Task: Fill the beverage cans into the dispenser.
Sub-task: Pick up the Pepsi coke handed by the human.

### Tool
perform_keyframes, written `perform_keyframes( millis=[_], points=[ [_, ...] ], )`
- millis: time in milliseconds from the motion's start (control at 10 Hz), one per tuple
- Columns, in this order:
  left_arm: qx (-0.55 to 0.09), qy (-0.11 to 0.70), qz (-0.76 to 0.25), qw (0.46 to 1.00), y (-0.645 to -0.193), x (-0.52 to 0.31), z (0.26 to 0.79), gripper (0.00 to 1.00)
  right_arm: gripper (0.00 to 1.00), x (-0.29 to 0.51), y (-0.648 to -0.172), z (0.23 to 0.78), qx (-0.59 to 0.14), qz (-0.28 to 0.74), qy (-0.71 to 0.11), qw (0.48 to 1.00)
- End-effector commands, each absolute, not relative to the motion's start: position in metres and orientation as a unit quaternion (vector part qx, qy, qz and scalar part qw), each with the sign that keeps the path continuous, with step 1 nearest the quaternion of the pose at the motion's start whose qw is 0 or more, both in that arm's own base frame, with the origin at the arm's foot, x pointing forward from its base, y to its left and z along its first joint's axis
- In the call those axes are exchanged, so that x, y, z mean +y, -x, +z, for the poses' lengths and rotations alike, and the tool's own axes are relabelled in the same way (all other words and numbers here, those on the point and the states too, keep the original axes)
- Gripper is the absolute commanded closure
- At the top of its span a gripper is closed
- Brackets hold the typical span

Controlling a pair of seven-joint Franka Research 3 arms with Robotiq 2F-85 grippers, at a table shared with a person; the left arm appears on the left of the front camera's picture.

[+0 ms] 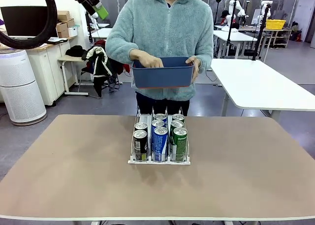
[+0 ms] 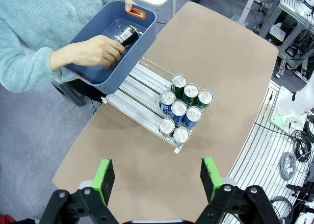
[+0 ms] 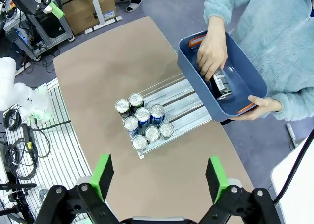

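The small white wire-framed dispenser (image 2: 139, 88) with three parallel lanes sits on the tan tabletop (image 1: 69, 176) close to the middle of its far edge, its low front lip turned toward the robot's side; eight slim aluminium beverage cans (image 1: 160, 142) with silver tops stand upright in it, packed touching against that lip: three green in the lane at the robot's right, three blue in the middle, two black at the left, so the black lane looks one can short; the rear stretch of every lane lies bare, probably because cans are fed in at the back and slide forward; beyond the far edge, behind the dispenser's rear end, a person in a pale blue fleece holds up a blue rectangular plastic bin (image 2: 147, 28); one of the person's hands (image 3: 260, 106) grips its orange-handled end to steady it, and the other (image 2: 93, 51) reaches inside onto a dark can (image 2: 127, 35) lying on its side, seemingly meant for that short lane; the robot's left hand (image 2: 157, 177) and right hand (image 3: 159, 177) both hang high above the tabletop, green-padded fingers spread wide with nothing between them, well apart from cans and bin, which leaves the person room to work.
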State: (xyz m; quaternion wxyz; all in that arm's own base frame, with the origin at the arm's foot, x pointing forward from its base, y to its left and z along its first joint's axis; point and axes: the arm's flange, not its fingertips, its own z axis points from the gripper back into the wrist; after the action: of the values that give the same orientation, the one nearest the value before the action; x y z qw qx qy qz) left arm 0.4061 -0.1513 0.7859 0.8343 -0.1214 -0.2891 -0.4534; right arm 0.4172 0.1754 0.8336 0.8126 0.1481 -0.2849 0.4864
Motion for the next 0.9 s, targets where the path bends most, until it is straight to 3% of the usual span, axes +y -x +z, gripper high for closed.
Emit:
perform_keyframes(
  millis=[0, 800],
  points=[
    [-0.29, 0.125, -0.454, 0.833, -0.406, -0.1496, 0.7844, 0.06, 0.0, 0.1756, -0.4169, 0.8335, -0.285, 0.486, -0.149, 0.813],
    [-0.29, 0.125, -0.454, 0.833, -0.406, -0.1496, 0.7844, 0.06, 0.0, 0.1756, -0.4169, 0.8335, -0.285, 0.486, -0.149, 0.813]
  ],
)
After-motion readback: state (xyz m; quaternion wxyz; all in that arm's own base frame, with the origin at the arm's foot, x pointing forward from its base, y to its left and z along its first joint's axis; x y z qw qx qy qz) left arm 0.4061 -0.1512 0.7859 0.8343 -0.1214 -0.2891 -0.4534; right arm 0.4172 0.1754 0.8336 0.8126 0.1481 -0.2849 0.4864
